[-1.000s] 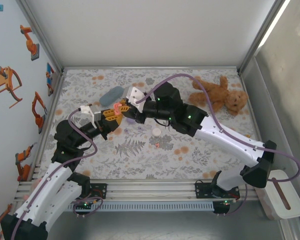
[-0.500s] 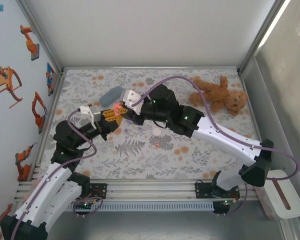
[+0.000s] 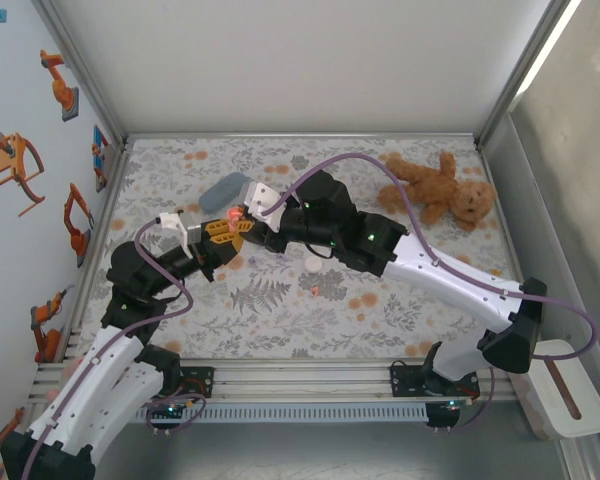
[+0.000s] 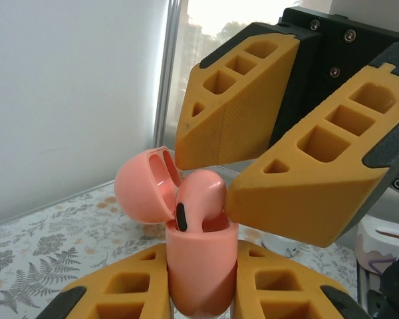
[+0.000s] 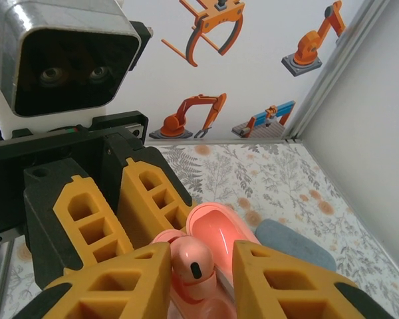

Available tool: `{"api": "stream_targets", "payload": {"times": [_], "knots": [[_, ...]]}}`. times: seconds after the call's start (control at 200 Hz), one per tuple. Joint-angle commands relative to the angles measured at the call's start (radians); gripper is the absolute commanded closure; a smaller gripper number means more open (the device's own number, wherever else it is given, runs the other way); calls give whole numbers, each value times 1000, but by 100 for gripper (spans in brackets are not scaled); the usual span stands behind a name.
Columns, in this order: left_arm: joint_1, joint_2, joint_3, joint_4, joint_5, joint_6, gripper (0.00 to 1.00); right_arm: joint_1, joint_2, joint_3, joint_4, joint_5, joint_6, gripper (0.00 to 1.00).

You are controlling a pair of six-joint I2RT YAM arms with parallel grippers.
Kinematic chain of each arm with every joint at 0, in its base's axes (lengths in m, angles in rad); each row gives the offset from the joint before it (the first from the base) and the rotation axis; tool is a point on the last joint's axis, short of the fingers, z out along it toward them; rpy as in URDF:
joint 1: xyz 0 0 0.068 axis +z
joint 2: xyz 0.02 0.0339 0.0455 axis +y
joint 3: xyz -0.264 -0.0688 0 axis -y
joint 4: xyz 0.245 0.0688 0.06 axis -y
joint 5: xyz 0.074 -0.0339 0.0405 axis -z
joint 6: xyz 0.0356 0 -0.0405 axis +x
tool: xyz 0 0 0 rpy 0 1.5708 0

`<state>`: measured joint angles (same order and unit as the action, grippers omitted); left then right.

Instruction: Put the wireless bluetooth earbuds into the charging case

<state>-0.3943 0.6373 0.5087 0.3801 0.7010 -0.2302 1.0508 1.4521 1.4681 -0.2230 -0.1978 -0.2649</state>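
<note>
Top external: mounted high above and behind the arm bases, tilted down over the whole desk [image 3: 280, 310], far off. Left wrist: set just behind the left gripper [image 4: 201, 286], aimed along its fingers toward a white wall [image 4: 66, 100], extremely near the charging case [image 4: 201, 272] and earbud [image 4: 199, 199]. Right wrist: set just behind the right gripper [image 5: 203, 279], aimed the opposite way at the stickered wall [image 5: 239, 73], equally near. Shared by all three: charging case, earbud and both grippers, over the desk's left part.

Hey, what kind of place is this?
Probably a robotics lab test cell: white panel walls, robot-arm stickers on the left wall, and a left arm and right arm bolted to a rail along the table.
</note>
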Motion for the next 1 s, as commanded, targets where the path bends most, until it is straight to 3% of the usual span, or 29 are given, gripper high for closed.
{"api": "stream_targets", "payload": {"times": [0.0, 0.29, 0.646, 0.997], "knots": [[-6, -12, 27, 27, 18, 19, 100, 9, -5, 38, -25, -30, 19, 67], [-7, -21, 22, 21, 14, 20, 100, 9, -63, 59, -2, 12, 59, 59], [-9, -27, 27, 21, 13, 22, 100, -3, -148, 50, 2, 159, 137, 39], [-8, -69, 34, 9, 8, 22, 100, -109, -229, -43, -28, 235, 289, 25]]}}
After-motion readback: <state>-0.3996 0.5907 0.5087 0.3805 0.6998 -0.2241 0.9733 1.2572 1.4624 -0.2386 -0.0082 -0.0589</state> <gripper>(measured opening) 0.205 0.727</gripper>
